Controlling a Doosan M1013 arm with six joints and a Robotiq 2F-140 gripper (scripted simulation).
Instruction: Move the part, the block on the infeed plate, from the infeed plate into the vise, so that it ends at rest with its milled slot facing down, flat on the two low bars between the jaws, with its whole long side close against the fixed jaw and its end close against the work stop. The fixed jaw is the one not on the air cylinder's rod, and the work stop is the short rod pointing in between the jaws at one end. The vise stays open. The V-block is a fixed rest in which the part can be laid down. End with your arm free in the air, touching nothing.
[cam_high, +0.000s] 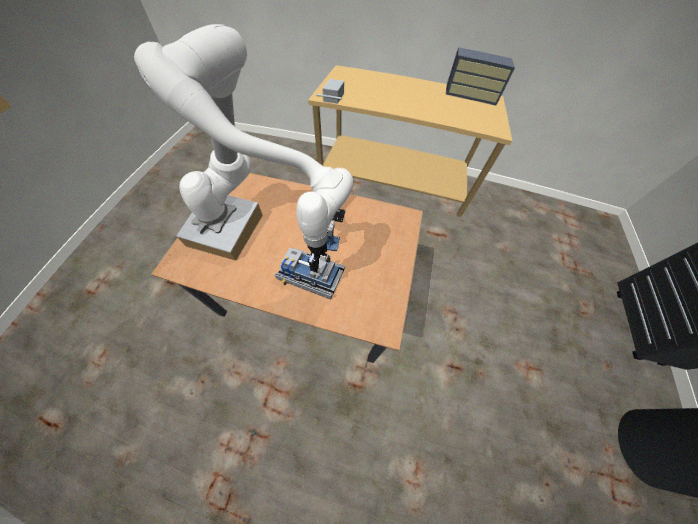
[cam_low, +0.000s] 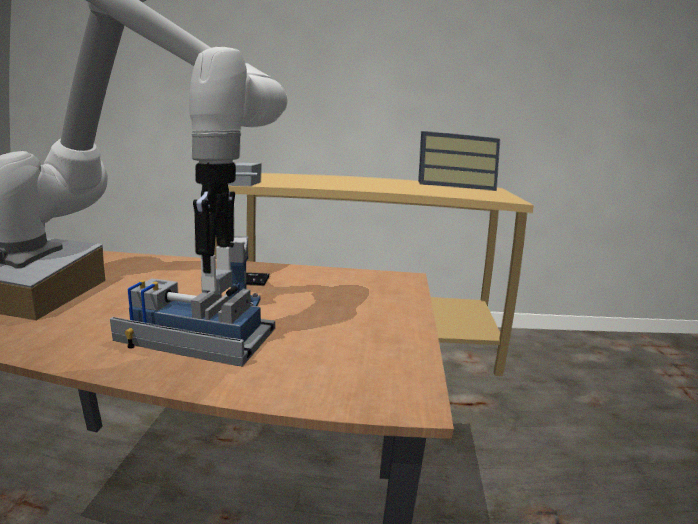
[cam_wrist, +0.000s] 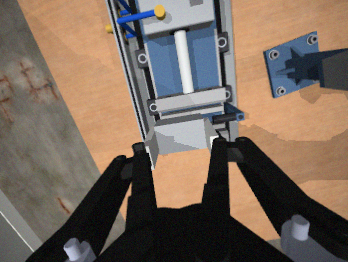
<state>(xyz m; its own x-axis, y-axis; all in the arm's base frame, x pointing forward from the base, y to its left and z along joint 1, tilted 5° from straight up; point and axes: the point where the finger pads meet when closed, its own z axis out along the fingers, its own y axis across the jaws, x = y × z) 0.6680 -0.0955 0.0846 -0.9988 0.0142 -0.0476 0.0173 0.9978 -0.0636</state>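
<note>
My gripper (cam_wrist: 180, 131) points straight down and is shut on the part (cam_wrist: 182, 136), a grey block held by its two ends. In the side view the gripper (cam_low: 214, 256) holds the part (cam_low: 216, 276) low over the gap between the jaws of the vise (cam_low: 191, 318). I cannot tell whether the part touches the vise. In the wrist view the moving jaw (cam_wrist: 190, 102) sits at the end of the white cylinder rod (cam_wrist: 186, 62). The short dark work stop (cam_wrist: 225, 118) points in at the right end. The part hides the fixed jaw. The milled slot is not visible.
The V-block (cam_wrist: 300, 65) on its blue base stands on the table just beyond the vise. The dark infeed plate (cam_low: 257, 277) lies behind it. A wooden shelf table (cam_low: 383, 191) with a drawer box stands farther back.
</note>
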